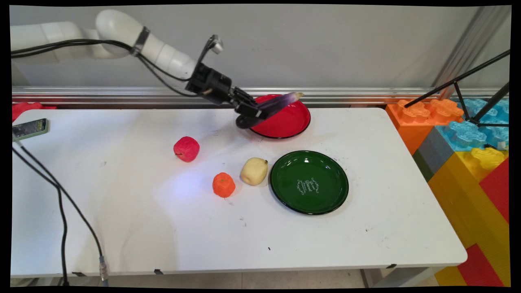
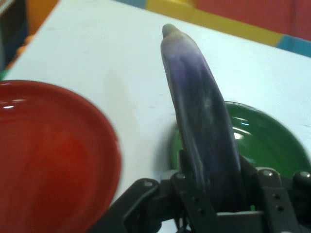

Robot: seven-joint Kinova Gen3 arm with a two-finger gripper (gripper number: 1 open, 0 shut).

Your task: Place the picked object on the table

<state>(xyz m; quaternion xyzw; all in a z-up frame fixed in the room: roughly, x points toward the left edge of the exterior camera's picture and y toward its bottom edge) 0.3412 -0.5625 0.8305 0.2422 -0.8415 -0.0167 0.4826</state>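
Observation:
My gripper [image 1: 260,110] is shut on a long purple eggplant [image 1: 281,101], which sticks out to the right above the red plate [image 1: 291,124] at the back of the table. In the hand view the eggplant [image 2: 204,131] rises from between the fingers, with the red plate [image 2: 48,155] on the left and the green plate [image 2: 272,141] behind it on the right. The eggplant hangs in the air, clear of the plate.
A green plate [image 1: 325,195] lies right of centre. A yellow pear [image 1: 254,171], an orange [image 1: 224,184] and a red apple [image 1: 186,149] lie on the table to its left. Big coloured blocks [image 1: 468,154] stand at the right. A phone [image 1: 29,128] and cables lie at the left.

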